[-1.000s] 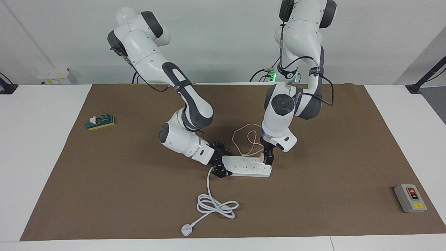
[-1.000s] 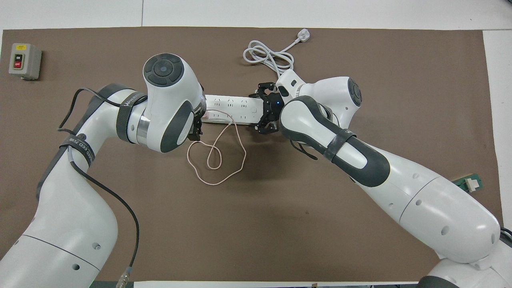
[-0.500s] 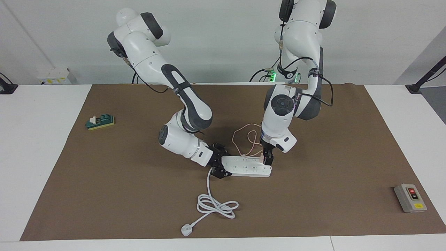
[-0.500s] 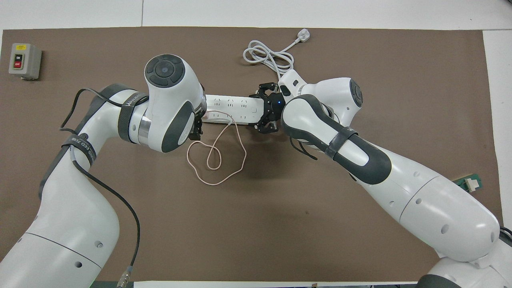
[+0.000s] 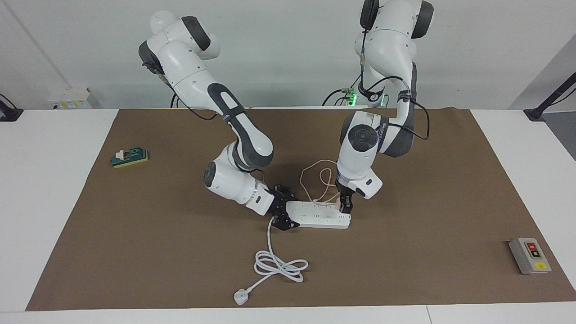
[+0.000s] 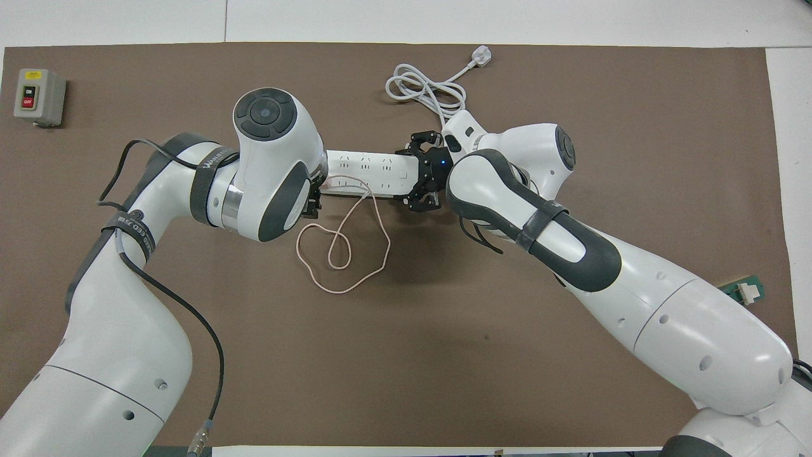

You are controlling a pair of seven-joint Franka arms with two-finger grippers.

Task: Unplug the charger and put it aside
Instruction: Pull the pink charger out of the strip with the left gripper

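Facing view, charger: I see it plugged into the power strip, at the end toward the left arm.
Facing view, left hand: around the charger; clenched or not, I cannot tell.
Facing view, right hand: grasping the strip's cord end.
Overhead view, cable: looped nearer the robots.
My advice: pull straight up and keep the strip pinned.
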